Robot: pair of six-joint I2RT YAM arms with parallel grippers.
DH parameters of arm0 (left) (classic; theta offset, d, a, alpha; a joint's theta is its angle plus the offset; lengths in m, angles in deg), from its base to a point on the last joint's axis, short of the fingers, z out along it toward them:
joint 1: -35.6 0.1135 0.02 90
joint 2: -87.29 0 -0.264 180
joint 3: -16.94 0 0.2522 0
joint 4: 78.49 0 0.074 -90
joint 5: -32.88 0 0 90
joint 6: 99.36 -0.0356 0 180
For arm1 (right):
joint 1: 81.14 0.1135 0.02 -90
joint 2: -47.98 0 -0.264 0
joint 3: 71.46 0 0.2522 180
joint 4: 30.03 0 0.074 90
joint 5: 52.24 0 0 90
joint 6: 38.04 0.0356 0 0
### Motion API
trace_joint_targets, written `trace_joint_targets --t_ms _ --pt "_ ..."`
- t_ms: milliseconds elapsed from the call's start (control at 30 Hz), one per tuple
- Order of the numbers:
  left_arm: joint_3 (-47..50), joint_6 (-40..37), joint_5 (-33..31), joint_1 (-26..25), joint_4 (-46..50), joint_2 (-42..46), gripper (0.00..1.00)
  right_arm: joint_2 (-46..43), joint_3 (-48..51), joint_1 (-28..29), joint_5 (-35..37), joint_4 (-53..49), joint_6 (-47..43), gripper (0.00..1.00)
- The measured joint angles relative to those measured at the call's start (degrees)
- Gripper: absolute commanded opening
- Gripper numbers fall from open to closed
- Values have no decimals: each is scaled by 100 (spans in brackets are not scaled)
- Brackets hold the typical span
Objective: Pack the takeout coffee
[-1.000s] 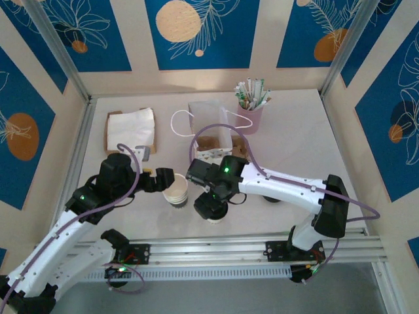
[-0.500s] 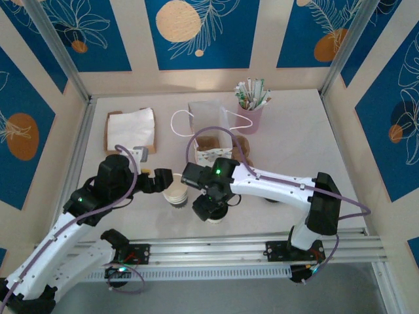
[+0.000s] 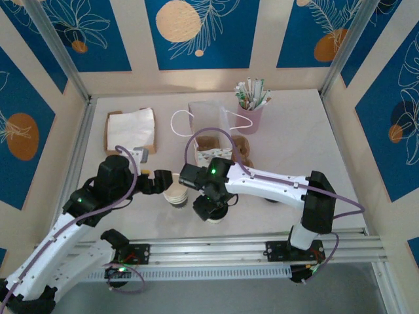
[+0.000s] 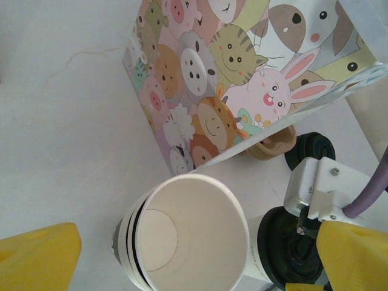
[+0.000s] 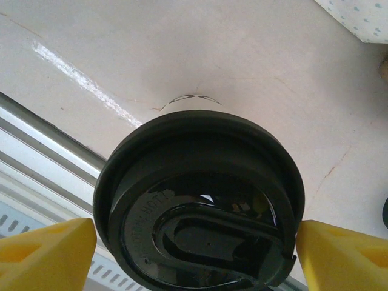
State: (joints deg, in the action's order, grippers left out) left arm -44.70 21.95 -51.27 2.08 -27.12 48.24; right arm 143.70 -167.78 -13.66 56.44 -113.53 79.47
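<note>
Seeing takeout coffee upright on table, lower centre of top view, bracketed by right gripper; clamped or not, cannot tell. Left gripper released, above and to the left of cup stack.

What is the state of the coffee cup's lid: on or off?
On: the black lid caps the takeout coffee, hiding its rim fully.
</note>
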Motion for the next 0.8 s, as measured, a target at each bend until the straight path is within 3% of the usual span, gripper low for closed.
trace_joint_targets --t_ms 467,633,800 --pt "0 0 0 0 0 0 100 94 0 -37 -55 -13 2 85" --pt "0 0 0 0 0 0 100 96 0 -55 -68 -15 22 76" --pt "0 0 0 0 -2 0 100 94 0 -76 -70 -17 22 73"
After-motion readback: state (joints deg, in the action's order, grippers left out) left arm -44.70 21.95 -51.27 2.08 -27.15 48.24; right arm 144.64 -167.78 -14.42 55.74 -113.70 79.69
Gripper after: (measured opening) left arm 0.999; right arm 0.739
